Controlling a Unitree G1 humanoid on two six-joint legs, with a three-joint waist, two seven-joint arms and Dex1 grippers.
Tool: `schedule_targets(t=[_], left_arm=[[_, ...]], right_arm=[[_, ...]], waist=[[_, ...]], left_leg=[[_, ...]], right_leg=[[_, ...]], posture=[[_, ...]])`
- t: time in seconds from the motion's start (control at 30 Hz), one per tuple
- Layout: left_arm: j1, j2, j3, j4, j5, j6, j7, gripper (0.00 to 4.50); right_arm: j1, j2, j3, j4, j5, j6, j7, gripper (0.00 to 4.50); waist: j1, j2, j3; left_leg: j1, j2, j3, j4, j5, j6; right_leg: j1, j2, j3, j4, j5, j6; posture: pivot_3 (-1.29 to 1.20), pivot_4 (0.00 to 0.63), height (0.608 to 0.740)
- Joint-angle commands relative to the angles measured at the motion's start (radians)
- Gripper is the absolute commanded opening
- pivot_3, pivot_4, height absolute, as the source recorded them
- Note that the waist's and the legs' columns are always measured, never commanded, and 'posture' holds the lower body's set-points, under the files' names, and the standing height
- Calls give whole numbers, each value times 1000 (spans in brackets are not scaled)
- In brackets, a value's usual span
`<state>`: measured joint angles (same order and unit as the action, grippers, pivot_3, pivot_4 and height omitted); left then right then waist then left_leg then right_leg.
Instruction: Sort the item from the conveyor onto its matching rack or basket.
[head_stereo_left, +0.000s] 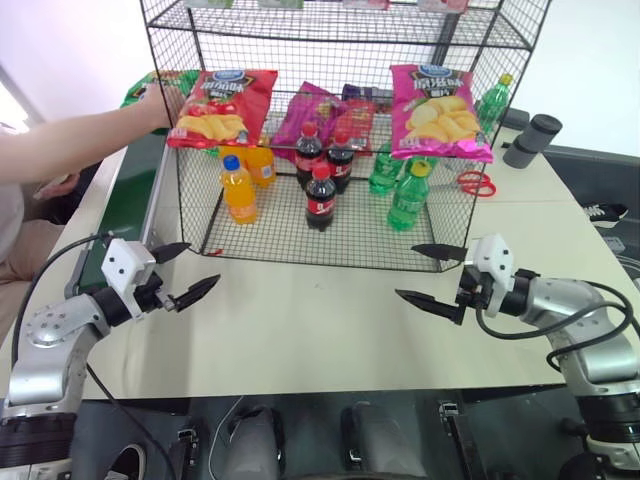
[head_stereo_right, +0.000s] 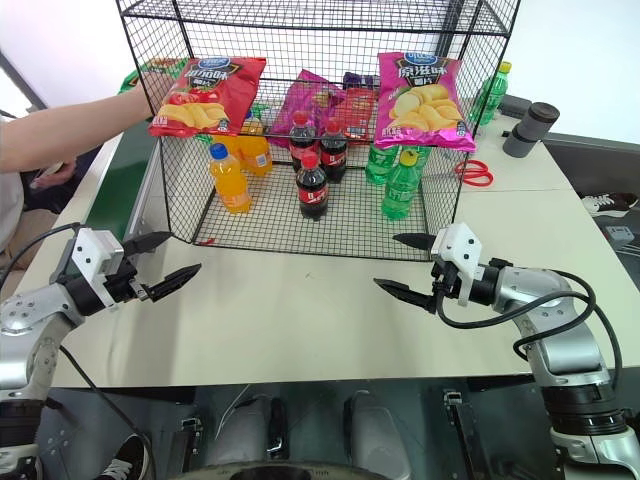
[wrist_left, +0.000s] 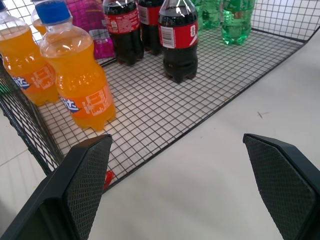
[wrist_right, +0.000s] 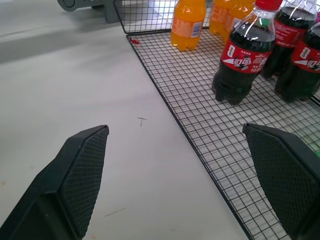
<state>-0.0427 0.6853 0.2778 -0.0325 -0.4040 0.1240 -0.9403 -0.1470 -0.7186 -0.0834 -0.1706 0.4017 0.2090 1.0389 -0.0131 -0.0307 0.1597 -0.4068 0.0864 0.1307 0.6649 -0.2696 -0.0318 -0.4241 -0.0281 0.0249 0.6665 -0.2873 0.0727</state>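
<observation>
A pale table (head_stereo_left: 330, 330) carries a large black wire-mesh rack (head_stereo_left: 330, 120) of several tiers, standing at its far half. Along the table's left edge runs the dark green conveyor (head_stereo_left: 125, 200) in its grey frame. A person's arm (head_stereo_left: 70, 135) reaches in from the left across the conveyor, the hand at the rack's left side and touching the green crisp bag (head_stereo_left: 150, 88), which sits at the conveyor's far end just beside the rack, partly hidden behind the hand and the mesh.

On the rack's middle tier lean a red crisp bag (head_stereo_left: 222, 106) at the left and a pink crisp bag (head_stereo_left: 438, 112) at the right; a purple packet (head_stereo_left: 310, 115) is lower down, at the back of the bottom tier. On the bottom tier stand orange soda bottles (head_stereo_left: 238, 188), cola bottles (head_stereo_left: 320, 196) and green soda bottles (head_stereo_left: 408, 195).

The left gripper (head_stereo_left: 188, 272) hovers above the table near the rack's front left corner, its two black fingers spread wide and holding nothing. The right gripper (head_stereo_left: 432, 275) hovers near the front right corner, also spread wide and empty.

Red-handled scissors (head_stereo_left: 477, 183) lie on the table just right of the rack, and a dark cylinder (head_stereo_left: 533, 138) lies farther back.
</observation>
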Motion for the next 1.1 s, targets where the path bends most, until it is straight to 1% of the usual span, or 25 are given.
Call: schedule_targets(t=[0.03, 0.23, 0.97, 1.1], left_arm=[[-2, 6, 1, -14, -2, -11, -3, 4500], [4, 6, 7, -20, -14, 1, -12, 4500], [45, 7, 39, -33, -9, -42, 10, 4500], [105, 29, 62, -77, -16, 26, 36, 4500]], right_arm=[[-13, 2, -9, -9, 4, -18, 0, 4469], [-13, 3, -8, -9, 2, -19, 3, 4469], [-37, 16, 23, 2, -10, -34, 6, 4469], [-60, 50, 47, -5, -7, -24, -9, 4469]], waist=[[0, 0, 0], [0, 0, 0], [0, 0, 0], [-4, 0, 0]], left_leg=[[0, 0, 0, 0, 0, 0], [0, 0, 0, 0, 0, 0], [0, 0, 0, 0, 0, 0], [0, 0, 0, 0, 0, 0]], right_leg=[[0, 0, 0, 0, 0, 0], [0, 0, 0, 0, 0, 0], [0, 0, 0, 0, 0, 0], [0, 0, 0, 0, 0, 0]], posture=[[0, 150, 740], [0, 150, 740], [0, 150, 740], [0, 150, 740]])
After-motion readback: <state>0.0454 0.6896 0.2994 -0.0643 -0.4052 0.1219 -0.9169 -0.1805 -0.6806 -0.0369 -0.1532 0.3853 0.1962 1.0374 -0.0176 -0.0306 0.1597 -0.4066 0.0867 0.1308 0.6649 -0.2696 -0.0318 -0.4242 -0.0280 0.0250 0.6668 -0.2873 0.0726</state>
